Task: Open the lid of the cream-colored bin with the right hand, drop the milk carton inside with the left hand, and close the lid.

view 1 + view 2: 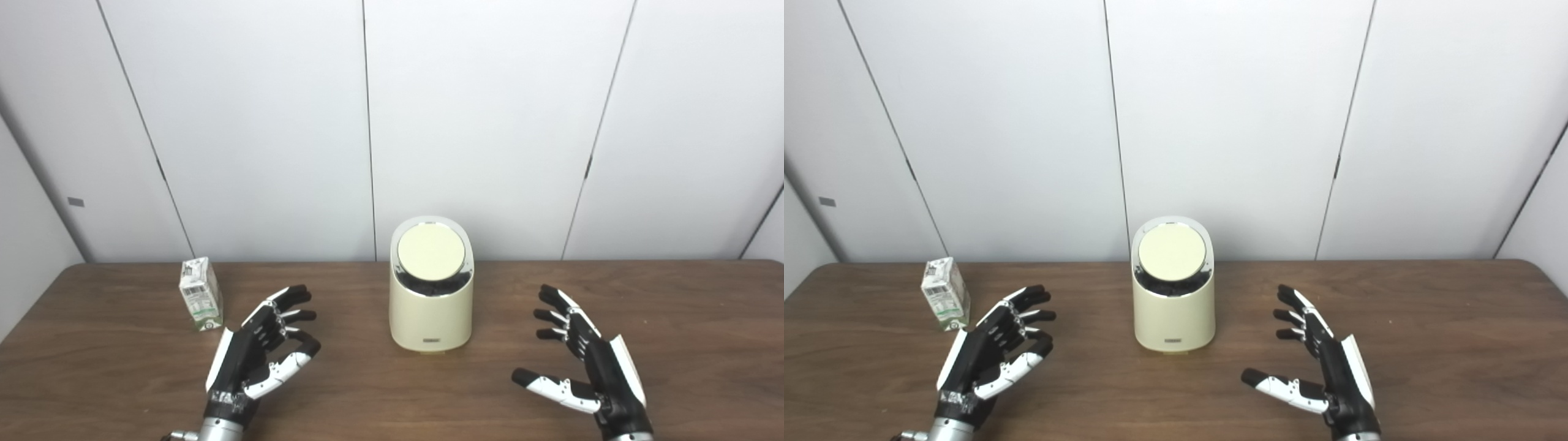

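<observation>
The cream-colored bin (431, 306) stands upright at the table's middle, its round lid (430, 252) tilted in the chrome rim, a dark gap showing below it. A small white and green milk carton (199, 294) stands upright to the far left. My left hand (263, 352) hovers open just right of the carton and left of the bin, fingers spread, holding nothing. On the other side my right hand (582, 361) is open too, fingers apart, well to the right of the bin and touching nothing.
The brown wooden table (392, 392) runs across the whole view, its back edge against white wall panels (478, 122). Bare wood lies between the hands in front of the bin and out to the right corner.
</observation>
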